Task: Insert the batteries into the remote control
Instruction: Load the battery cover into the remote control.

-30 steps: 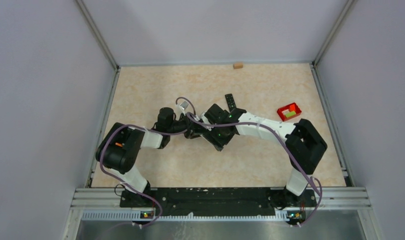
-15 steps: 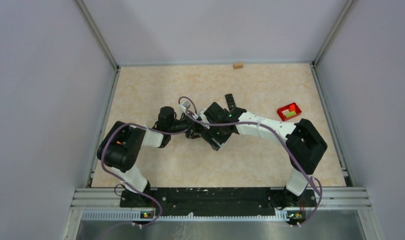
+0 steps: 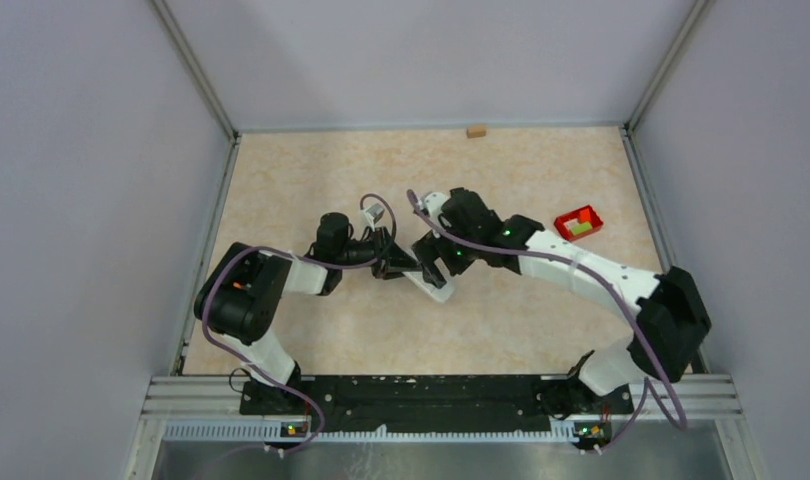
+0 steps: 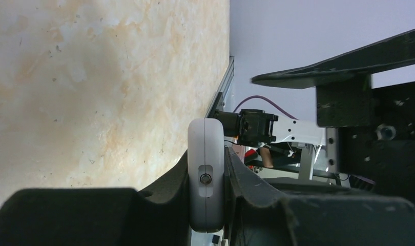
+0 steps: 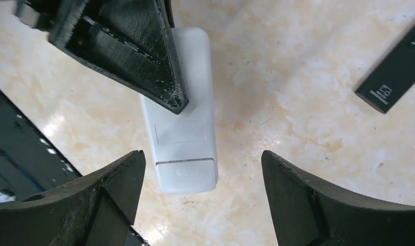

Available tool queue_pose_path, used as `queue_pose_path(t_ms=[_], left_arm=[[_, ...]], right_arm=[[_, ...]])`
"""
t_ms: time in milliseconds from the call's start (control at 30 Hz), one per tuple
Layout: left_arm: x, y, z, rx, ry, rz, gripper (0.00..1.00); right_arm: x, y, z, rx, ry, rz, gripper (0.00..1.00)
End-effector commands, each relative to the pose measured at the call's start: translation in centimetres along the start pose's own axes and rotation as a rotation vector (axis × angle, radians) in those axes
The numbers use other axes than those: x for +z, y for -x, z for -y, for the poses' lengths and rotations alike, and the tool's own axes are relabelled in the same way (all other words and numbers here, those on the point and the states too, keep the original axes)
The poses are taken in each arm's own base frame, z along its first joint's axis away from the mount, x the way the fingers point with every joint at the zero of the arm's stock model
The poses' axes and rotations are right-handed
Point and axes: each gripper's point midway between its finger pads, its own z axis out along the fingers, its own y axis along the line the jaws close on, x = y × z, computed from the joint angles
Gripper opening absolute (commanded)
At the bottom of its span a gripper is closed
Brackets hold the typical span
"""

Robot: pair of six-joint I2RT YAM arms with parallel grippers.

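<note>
A white remote (image 3: 436, 285) is held up over the middle of the table, back side up with its battery cover closed in the right wrist view (image 5: 184, 134). My left gripper (image 3: 399, 263) is shut on one end of it; the left wrist view shows the fingers (image 4: 169, 177) clamped on the remote's end (image 4: 206, 174). My right gripper (image 3: 428, 268) hovers over the remote's other end, open and empty (image 5: 203, 182), with its fingers either side of that end. A black remote (image 5: 395, 72) lies beside it. No batteries are in view.
A small red tray (image 3: 578, 222) with yellow-green blocks sits at the right. A small wooden block (image 3: 475, 130) lies at the back wall. Metal rails edge the table on all sides.
My right arm has stretched out, elbow swinging right and wrist shifting back over the black remote; the white remote now shows below it. The left gripper keeps its hold.
</note>
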Motion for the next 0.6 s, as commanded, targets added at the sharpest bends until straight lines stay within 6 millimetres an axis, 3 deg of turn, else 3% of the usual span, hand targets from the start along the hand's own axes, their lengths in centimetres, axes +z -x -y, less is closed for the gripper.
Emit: queue_pose_path(t_ms=[0,233,367,567], left_arm=[[0.0,1.1,2.7,0.081,-0.068,0.004,0.00],[-0.4,2.3,5.9,0.086,-0.166,0.057,0.00],[-0.7,3.1,7.7,0.077,-0.208,0.103,0.00],[-1.0,4.2,9.3,0.047,-0.233,0.150,0.00]], right_arm=[[-4.2,3.9,0.4,0.153,0.045,0.237,0.85],[-7.9,3.9,3.9,0.676,-0.005,0.460,0.87],[-8.0,2.7,3.5,0.968,0.060,0.521,0.84],[-7.9,2.7,2.0,1.125,0.230,0.593,0.84]])
